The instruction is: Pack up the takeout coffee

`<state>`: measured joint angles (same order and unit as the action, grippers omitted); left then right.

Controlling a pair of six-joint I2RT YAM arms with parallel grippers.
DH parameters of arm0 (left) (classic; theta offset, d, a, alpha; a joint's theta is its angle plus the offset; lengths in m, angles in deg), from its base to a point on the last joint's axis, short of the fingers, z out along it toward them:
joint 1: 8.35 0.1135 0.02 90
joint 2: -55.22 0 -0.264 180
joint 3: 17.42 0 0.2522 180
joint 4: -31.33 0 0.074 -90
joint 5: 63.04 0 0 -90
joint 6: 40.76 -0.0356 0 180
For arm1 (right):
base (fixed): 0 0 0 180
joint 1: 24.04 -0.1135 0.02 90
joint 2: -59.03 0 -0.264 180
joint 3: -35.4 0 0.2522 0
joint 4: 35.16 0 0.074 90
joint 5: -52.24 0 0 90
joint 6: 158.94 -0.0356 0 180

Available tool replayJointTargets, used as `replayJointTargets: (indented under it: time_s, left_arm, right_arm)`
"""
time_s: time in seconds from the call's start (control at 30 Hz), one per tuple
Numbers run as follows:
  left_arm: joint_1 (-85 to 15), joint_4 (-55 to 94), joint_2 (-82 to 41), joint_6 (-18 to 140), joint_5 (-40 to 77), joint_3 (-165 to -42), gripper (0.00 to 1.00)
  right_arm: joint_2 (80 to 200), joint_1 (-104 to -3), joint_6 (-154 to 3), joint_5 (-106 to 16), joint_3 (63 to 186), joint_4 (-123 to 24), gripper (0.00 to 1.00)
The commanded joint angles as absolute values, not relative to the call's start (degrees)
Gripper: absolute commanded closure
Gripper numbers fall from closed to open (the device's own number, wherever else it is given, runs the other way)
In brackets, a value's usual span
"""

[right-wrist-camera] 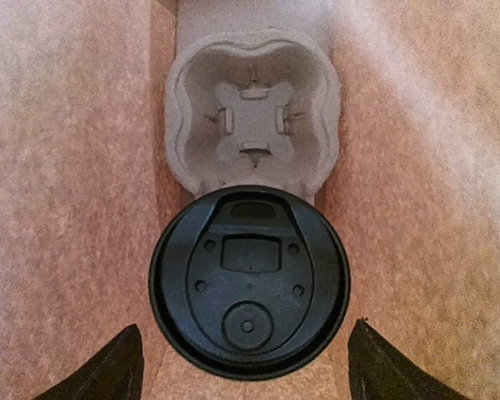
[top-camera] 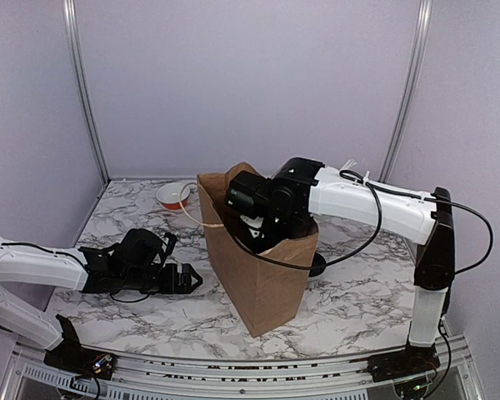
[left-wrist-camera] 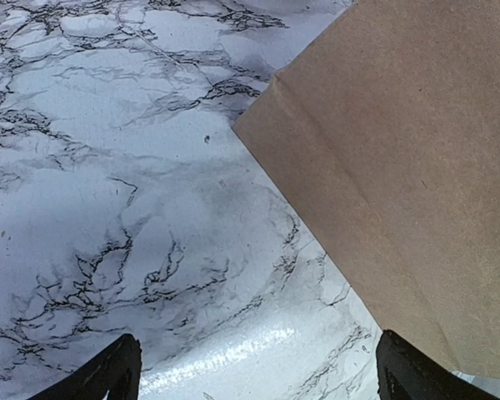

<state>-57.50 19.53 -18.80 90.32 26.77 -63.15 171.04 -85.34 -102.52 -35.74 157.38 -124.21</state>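
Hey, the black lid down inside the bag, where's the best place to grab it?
Probably by the round rim of the black lid, straight down from above: the bag walls close it in on both sides and the carrier pocket sits beyond, leaving only the top open.

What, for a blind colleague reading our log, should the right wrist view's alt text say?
A round black lid fills the lower middle, seen from above inside a brown paper bag, just below the empty pocket of a pale pulp cup carrier. The right gripper's two dark fingertips stand apart at the bottom corners, touching nothing.
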Motion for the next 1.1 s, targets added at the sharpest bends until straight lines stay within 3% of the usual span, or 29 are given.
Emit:
replayJointTargets:
  time_s: [0.0,1.07]
  left_arm:
    - [-57.05,18.36,-17.30,89.53,26.32,-64.22,0.01]
    - [-56.78,16.10,-17.03,88.44,26.42,-67.10,0.01]
  right_arm:
    - [171.45,-86.09,-103.65,-34.16,160.85,-126.76,0.18]
    - [169.34,-86.55,-105.10,-30.82,169.62,-127.47,0.17]
